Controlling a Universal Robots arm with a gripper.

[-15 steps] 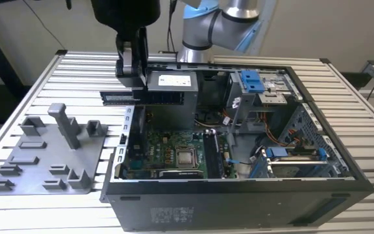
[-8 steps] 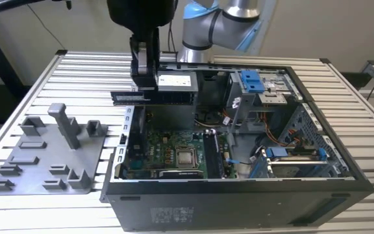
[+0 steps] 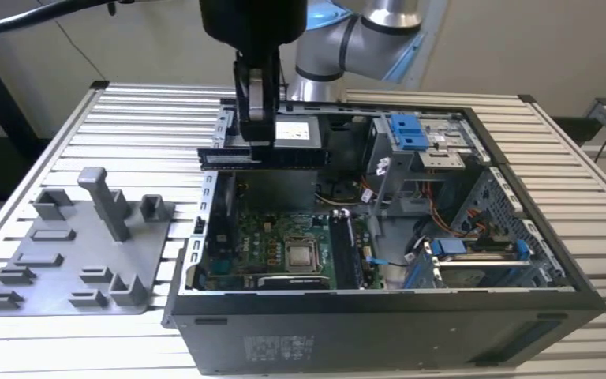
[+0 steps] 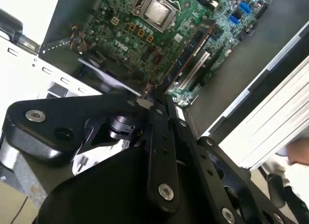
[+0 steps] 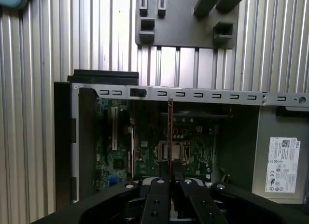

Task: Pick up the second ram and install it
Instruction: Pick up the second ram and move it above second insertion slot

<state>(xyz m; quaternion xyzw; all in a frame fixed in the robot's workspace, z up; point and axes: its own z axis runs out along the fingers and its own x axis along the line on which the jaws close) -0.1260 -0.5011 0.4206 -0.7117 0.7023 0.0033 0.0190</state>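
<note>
Step in hand: the carry. The second ram [image 3: 261,158] is held level in the air by the gripper [image 3: 258,140], with the pincer clamped on its top edge. In the exterior view it is hung over the PC case [image 3: 387,304] at approx. 11 o'clock and is not yet pushed in.

Prob. needed for the fit: the stick lined up straight w/ a slot [image 4: 193,69].

Inside the case a green board [image 3: 271,245] and blue latches [image 3: 413,130] are seen. A grey tray [image 3: 61,260] is set at 9 o'clock of the case.
</note>
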